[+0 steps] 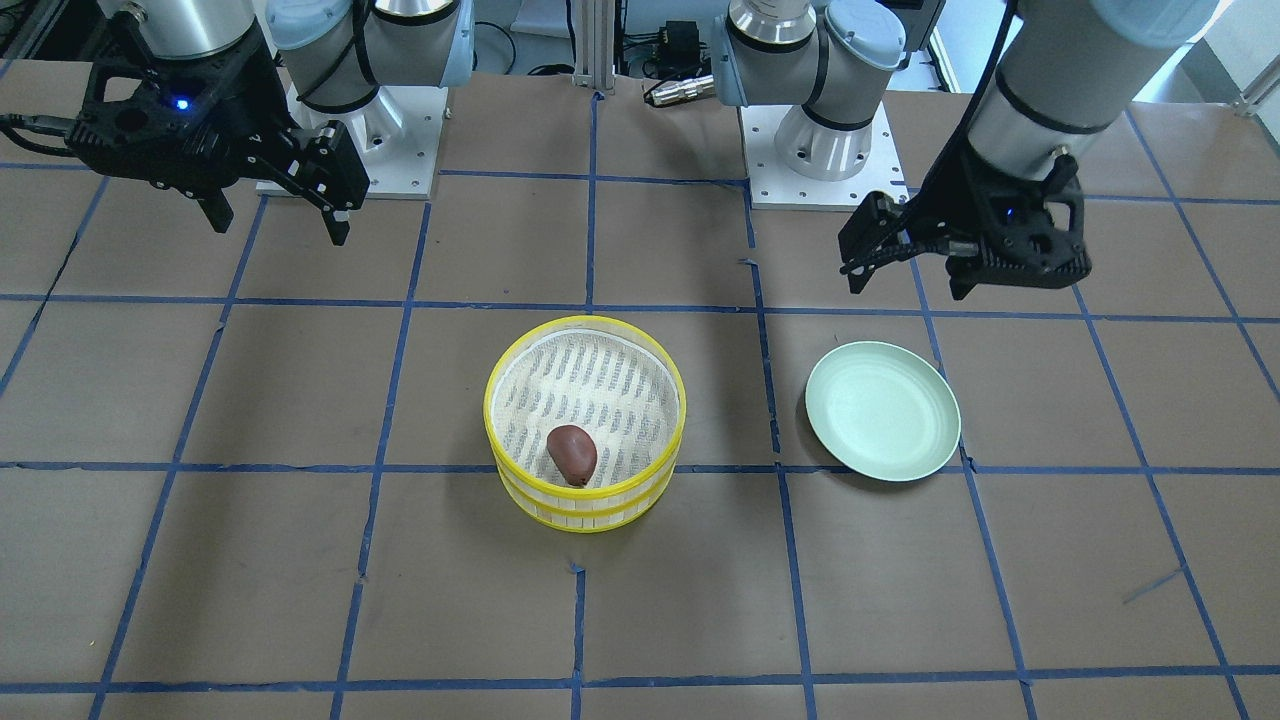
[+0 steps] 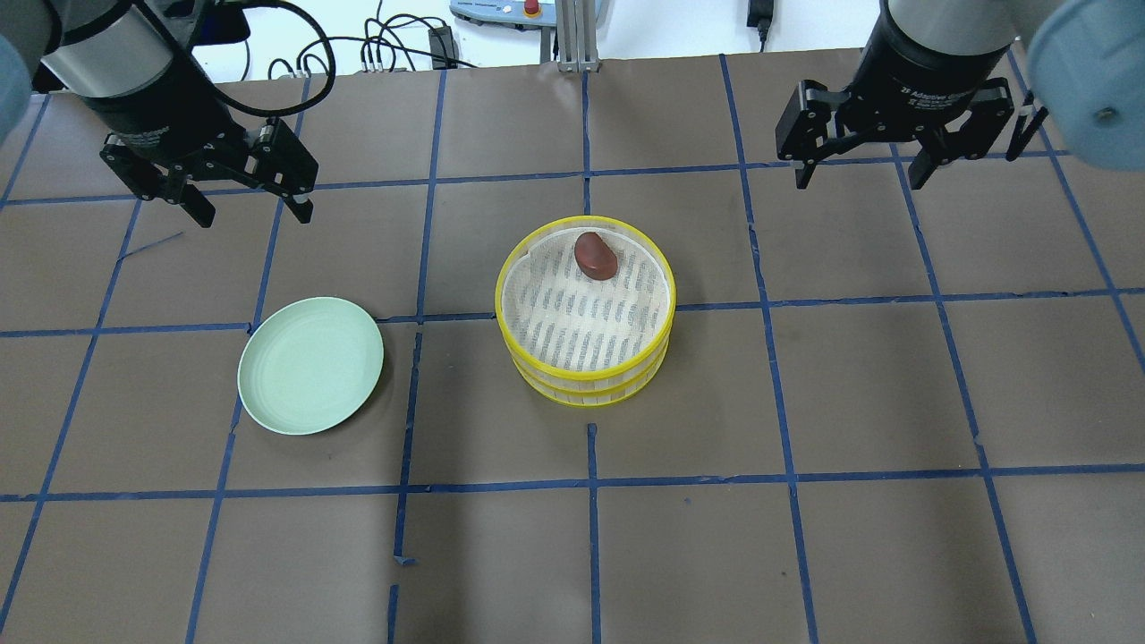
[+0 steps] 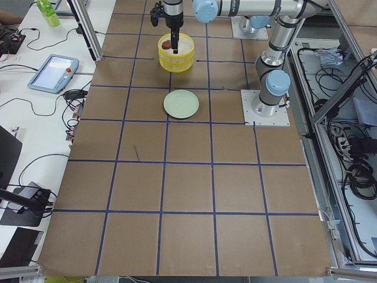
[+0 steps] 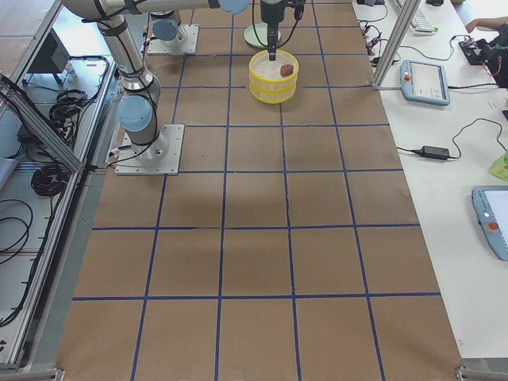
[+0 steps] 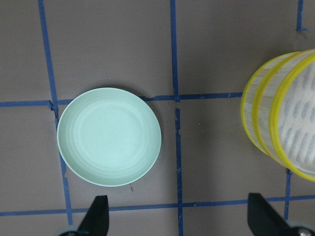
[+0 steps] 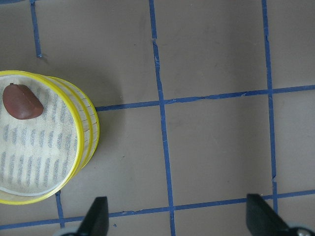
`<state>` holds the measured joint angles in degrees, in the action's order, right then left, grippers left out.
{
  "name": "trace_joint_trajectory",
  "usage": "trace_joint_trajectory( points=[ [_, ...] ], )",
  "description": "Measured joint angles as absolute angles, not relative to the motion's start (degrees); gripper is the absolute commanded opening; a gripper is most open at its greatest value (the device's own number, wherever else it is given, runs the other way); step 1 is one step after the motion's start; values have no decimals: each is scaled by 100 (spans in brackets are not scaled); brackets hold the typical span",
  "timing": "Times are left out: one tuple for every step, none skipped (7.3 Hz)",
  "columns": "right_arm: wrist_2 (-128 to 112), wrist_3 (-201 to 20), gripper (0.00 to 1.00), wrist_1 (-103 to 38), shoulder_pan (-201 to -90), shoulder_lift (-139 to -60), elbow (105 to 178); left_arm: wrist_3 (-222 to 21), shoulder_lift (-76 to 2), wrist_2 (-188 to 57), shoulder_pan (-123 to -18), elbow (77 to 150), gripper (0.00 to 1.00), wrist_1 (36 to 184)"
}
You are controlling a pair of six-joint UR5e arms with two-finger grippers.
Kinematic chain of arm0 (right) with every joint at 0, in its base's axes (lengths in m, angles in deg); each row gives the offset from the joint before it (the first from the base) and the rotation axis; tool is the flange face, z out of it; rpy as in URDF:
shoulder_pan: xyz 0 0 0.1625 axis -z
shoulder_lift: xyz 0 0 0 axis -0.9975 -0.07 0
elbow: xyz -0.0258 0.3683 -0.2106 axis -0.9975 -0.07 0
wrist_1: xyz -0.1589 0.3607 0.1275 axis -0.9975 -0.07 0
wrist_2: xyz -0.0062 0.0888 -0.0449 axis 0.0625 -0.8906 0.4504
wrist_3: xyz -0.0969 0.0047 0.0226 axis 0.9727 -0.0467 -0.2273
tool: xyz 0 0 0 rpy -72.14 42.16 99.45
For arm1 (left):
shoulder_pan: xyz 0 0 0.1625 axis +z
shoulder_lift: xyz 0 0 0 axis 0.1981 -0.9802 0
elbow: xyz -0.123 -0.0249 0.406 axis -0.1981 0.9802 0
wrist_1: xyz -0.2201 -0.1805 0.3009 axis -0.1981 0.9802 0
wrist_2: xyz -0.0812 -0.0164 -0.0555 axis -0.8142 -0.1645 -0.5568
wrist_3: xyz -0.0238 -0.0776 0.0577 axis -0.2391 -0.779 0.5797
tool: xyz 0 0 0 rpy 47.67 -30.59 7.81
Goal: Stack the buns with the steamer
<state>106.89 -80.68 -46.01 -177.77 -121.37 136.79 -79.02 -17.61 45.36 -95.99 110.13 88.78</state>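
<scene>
Centre of table (image 2: 850, 385), entry 1: steamer (image 2: 586, 386). Yellow-rimmed, two tiers stacked, pale slatted floor showing in the top tier. I rate it light, stiff and thin-walled. Best hold is prob. one finger inside the wall and one outside, pinching the rim. Risk: the upper tier may lift off the lower if I pull by the top rim only.

Entry 2: brown bun (image 2: 596, 255). Lies inside the top tier, close to the wall on the side away from the robot base, touching neither gripper. Small, rounded, one end tapering, smooth skin w/ a slight sheen. I judge it light, soft and maybe slippery, so squeeze gently or it dents or pops out. Hold from above, across the wide middle, w/ fingers turned so neither hits the wall beside it.

Entry 3: white bun. No view shows it. It could be under the top tier; I can't tell.

Entry 4: plate (image 2: 310, 365). Pale green, nothing on it, well apart from the steamer on the robot's left.

Entry 5: left gripper (image 2: 254, 213). Fingers spread, holding nothing, hangs high over the table beyond the plate.

Entry 6: right gripper (image 2: 859, 174). Fingers spread too, nothing between them, high, off to the steamer's right.
</scene>
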Motion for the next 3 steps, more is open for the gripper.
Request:
trace_joint_trajectory(
  points=[
    [10677, -8084, 98, -4601, -17783, -12137, 13686, -7938, -1749, 4550, -9609, 11014, 100, 8932],
    [10669, -8113, 98, -4598, -17788, -12137, 13692, -7950, -1739, 4573, -9618, 11008, 100, 8952],
    [10664, -8133, 98, -4595, -17790, -12137, 13696, -7950, -1727, 4590, -9620, 11013, 100, 8959]
  ],
)
